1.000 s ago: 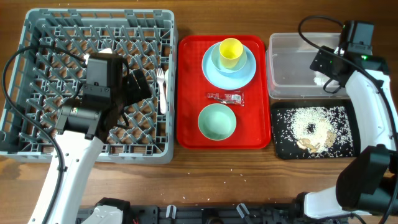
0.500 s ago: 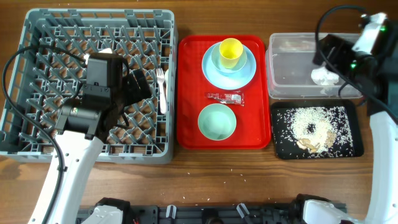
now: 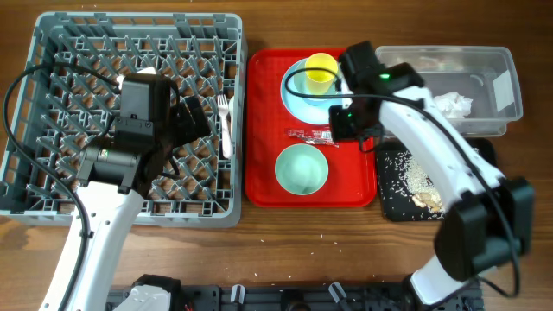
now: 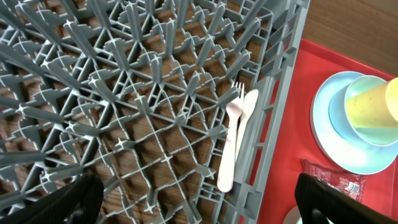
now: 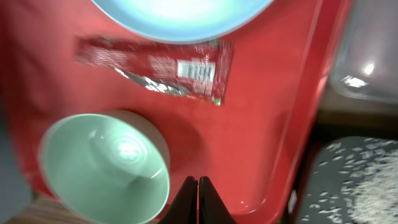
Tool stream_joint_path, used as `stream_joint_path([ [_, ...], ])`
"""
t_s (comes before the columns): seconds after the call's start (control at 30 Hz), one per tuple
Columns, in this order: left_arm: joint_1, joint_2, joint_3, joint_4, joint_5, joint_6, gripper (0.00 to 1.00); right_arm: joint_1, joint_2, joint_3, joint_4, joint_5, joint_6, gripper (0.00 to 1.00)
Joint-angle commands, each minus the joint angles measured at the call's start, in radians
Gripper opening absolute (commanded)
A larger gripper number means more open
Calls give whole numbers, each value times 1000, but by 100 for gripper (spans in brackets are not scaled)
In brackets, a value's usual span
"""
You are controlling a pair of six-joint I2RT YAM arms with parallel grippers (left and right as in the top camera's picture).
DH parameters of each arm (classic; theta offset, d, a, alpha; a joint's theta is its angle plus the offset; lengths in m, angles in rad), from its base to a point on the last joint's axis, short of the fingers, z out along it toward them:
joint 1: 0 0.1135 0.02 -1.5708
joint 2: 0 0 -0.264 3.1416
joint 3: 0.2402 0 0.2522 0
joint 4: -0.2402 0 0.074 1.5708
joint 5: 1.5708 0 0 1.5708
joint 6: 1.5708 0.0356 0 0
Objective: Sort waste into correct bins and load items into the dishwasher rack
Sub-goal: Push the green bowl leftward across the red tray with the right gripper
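Note:
The grey dishwasher rack [image 3: 104, 78] fills the left side, with a white fork [image 4: 231, 143] and spoon [image 4: 247, 118] lying at its right edge. My left gripper [image 3: 192, 121] hangs open above the rack floor [image 4: 124, 93], its gap [image 4: 196, 205] empty. My right gripper [image 3: 346, 130] is shut and empty over the red tray, its tips [image 5: 198, 186] just right of the green bowl [image 5: 102, 165]. The red wrapper [image 5: 161, 65] lies flat beyond them. A yellow cup [image 3: 320, 71] stands in a bowl on the blue plate [image 3: 292, 102]. The crumpled napkin [image 3: 454, 104] sits in the clear tub [image 3: 510, 82].
The red tray [image 3: 263, 186] lies between the rack and the bins. The black tray [image 3: 393, 203] holds whitish rice scraps [image 3: 415, 177] and is partly covered by my right arm. The wooden table near the front is bare.
My right arm has swung left from the clear tub to above the red tray, and its jaws have closed empty. The napkin stays in the tub. The left arm has not moved.

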Motion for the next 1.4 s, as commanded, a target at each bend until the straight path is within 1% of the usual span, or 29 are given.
stream_joint_path([
  [0.0,6,0,1,2,2,-3,100,36,82,-27,-2,13,47,4],
  [0.1,6,0,1,2,2,-3,100,79,98,-74,7,-26,45,5],
  [0.2,6,0,1,2,2,-3,100,120,98,-98,40,-122,40,5],
  [0.37,6,0,1,2,2,-3,100,161,97,-95,85,-299,-132,11],
  [0.5,6,0,1,2,2,-3,100,132,76,-67,82,-280,-142,11],
  [0.6,6,0,1,2,2,-3,100,68,24,-50,113,-243,-136,10],
  [0.67,6,0,1,2,2,-3,100,17,10,-50,140,-155,-51,8],
  [0.73,6,0,1,2,2,-3,100,-10,14,-68,145,-87,-2,6],
  [0.87,6,0,1,2,2,-3,100,13,14,-172,178,-95,43,5],
  [0.97,6,0,1,2,2,-2,100,51,14,-222,186,-111,42,5],
  [1.13,6,0,1,2,2,-3,100,117,14,-222,185,-214,10,6],
  [1.3,6,0,1,2,2,-2,100,126,14,-222,207,-226,-11,6],
  [1.33,6,0,1,2,2,-3,100,126,14,-222,221,-245,-12,6],
  [1.37,6,0,1,2,2,-2,100,126,14,-222,245,-302,-46,6],
])
